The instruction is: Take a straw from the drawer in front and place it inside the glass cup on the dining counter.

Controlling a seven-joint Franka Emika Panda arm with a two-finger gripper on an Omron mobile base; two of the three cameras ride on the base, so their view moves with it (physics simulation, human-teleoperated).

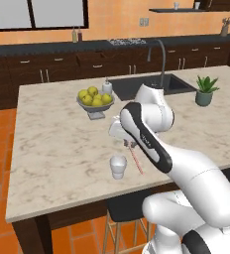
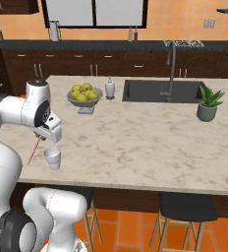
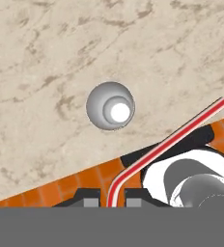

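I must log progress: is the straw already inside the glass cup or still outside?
Outside. The gripper holds the straw beside the glass cup, whose inside looks empty.

Pink straw (image 3: 167,141) beside upright glass cup (image 3: 110,105).

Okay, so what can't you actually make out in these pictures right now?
- Left base view: the gripper's hold on the straw is hidden behind the arm's wrist.
- Right base view: the straw's top end is hidden by the hand, beside the cup.
- Hand view: the fingertips are cut off at the bottom edge.
- The items on the far back counter are too small to identify.
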